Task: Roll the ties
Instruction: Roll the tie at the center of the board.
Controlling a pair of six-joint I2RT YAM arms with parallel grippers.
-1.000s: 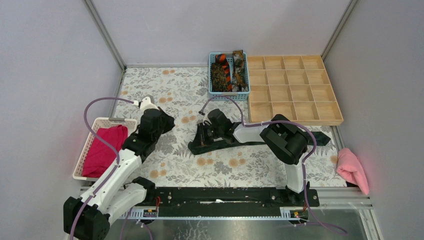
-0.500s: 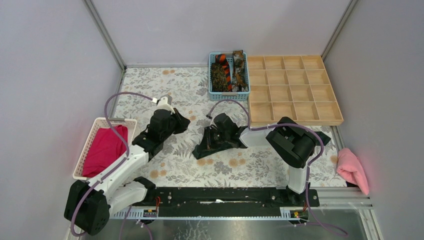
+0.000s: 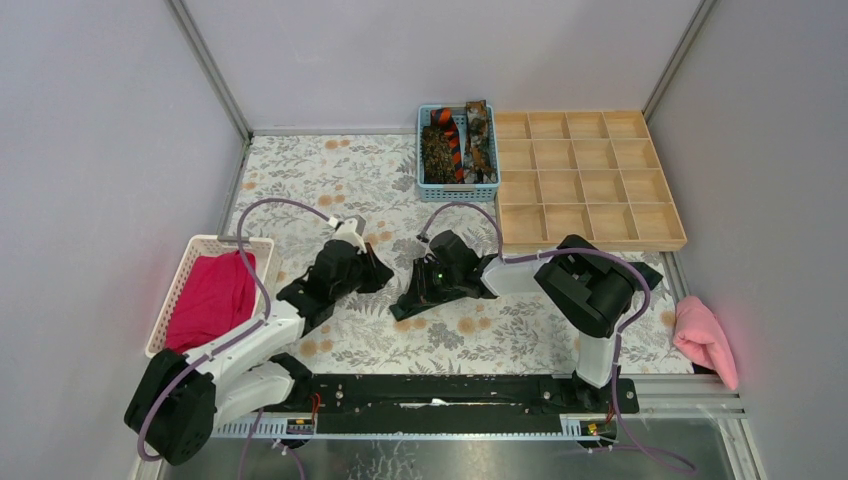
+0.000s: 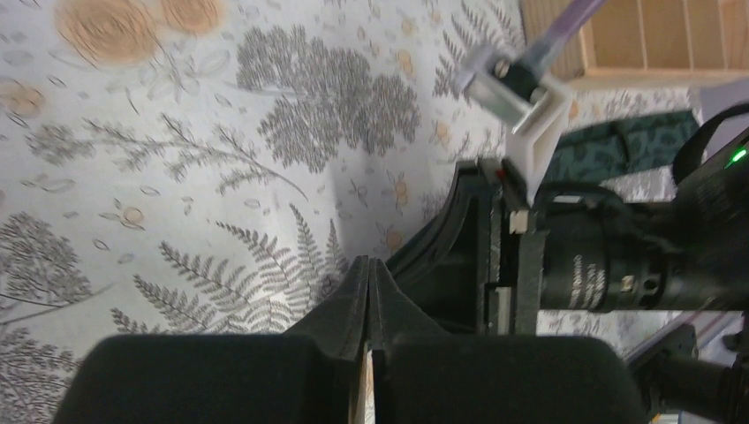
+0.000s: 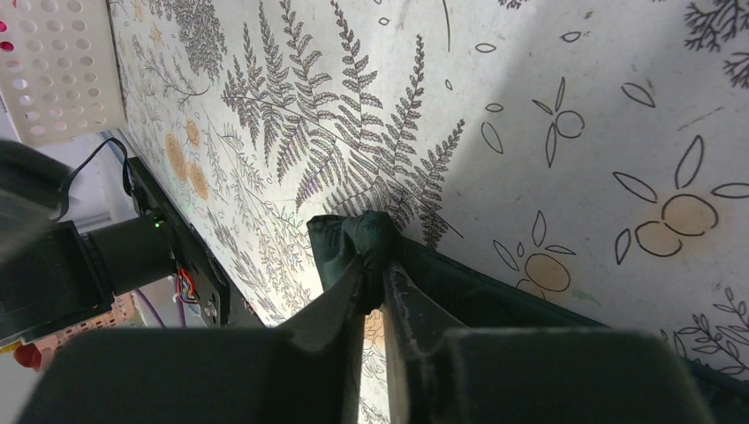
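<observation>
- Two changes stand out to me over the last second. The left claw [image 3: 378, 272] has swung in from beside the white basket [image 3: 190, 262] toward the middle of the desk [image 3: 320, 180]. It has also squeezed shut on the way, fingers pressed flat together with nothing between them.
- That claw now sits just left of the right claw [image 3: 412, 300], tip aimed at it. In my left wrist view the other arm's wrist fills the right half of the picture, so the two are close but, as far as I can tell, not touching.
- My right claw has hardly shifted place, only turned a little. It holds a narrow pinch on the tie [image 5: 358, 237]: the right wrist view shows a small wad of dark green fabric caught at the fingertips.
- From that wad the tie lies flat on the desk and runs back under the right arm toward the right. Its other end shows past the elbow near the right edge.
- I judge the roll as barely begun. There is one small curl at the pinched end, and nearly the whole length is still flat.
- Bringing the left claw in closed suggests to me that it is meant to press or steady the curl while the right one turns it. With the tips this close, I would go slowly to avoid knocking the curl loose.
- Three or so other ties [image 3: 457, 150] wait in the blue basket [image 3: 457, 190] at the far side, just left of the wooden tray [image 3: 590, 242].
</observation>
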